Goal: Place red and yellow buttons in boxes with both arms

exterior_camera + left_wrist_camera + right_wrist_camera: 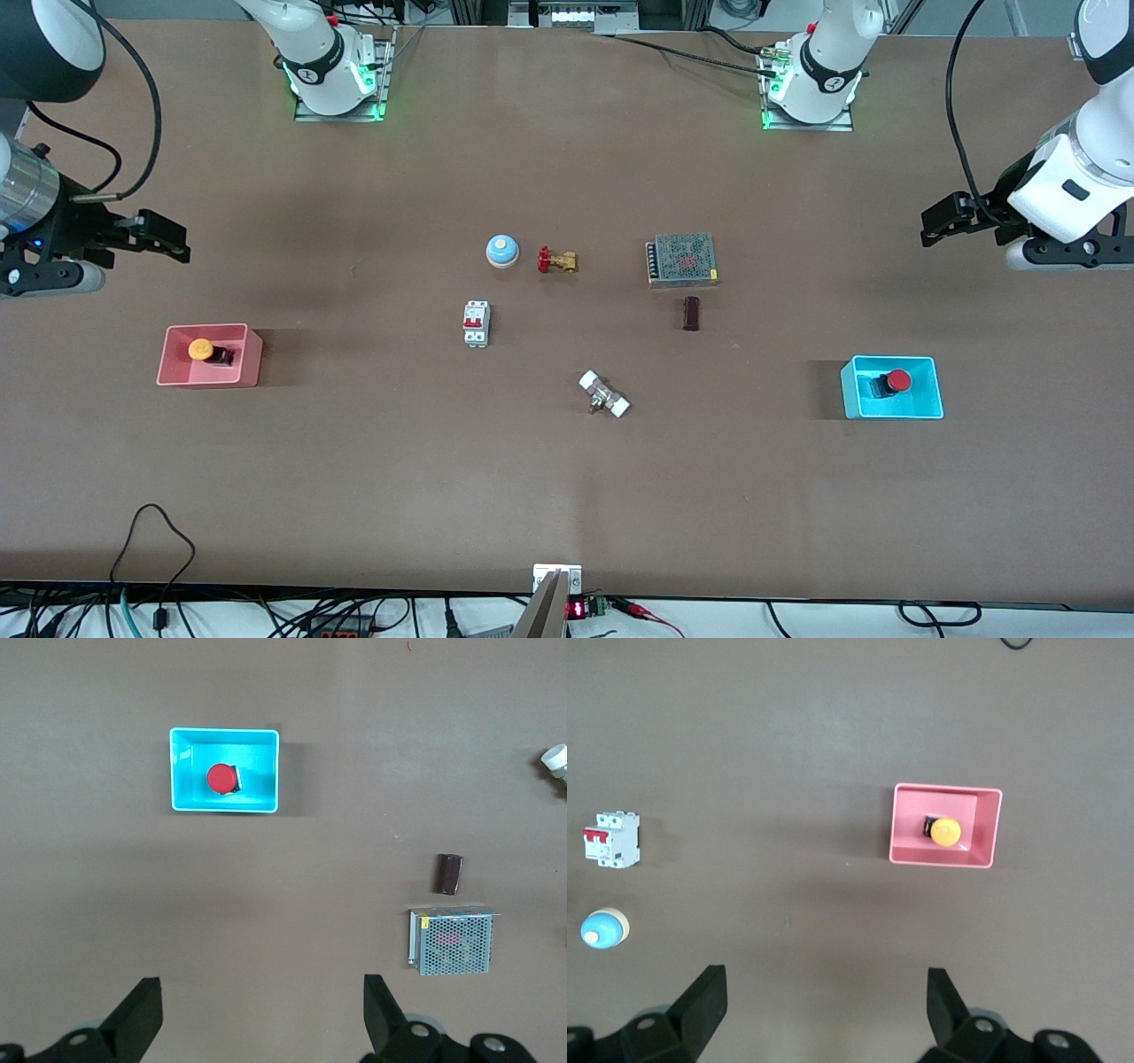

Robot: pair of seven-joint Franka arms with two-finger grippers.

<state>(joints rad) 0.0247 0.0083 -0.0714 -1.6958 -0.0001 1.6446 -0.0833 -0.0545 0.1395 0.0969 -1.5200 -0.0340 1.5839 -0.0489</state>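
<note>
Buttons occupy both bins. Yellow-orange mushroom-cap button on its black base lies inside the pink-red plastic bin, near the table edge at the right arm's end. Red mushroom-cap button lies inside the cyan plastic bin, near the edge at the left arm's end. Right gripper and left gripper hang over bare brown tabletop beside those edges, each with fingers spread wide and holding nothing.

Bare brown desk surrounds the pink-red plastic bin and the cyan plastic bin. Clutter crowds the middle: a white circuit breaker and a grey mesh power supply.
</note>
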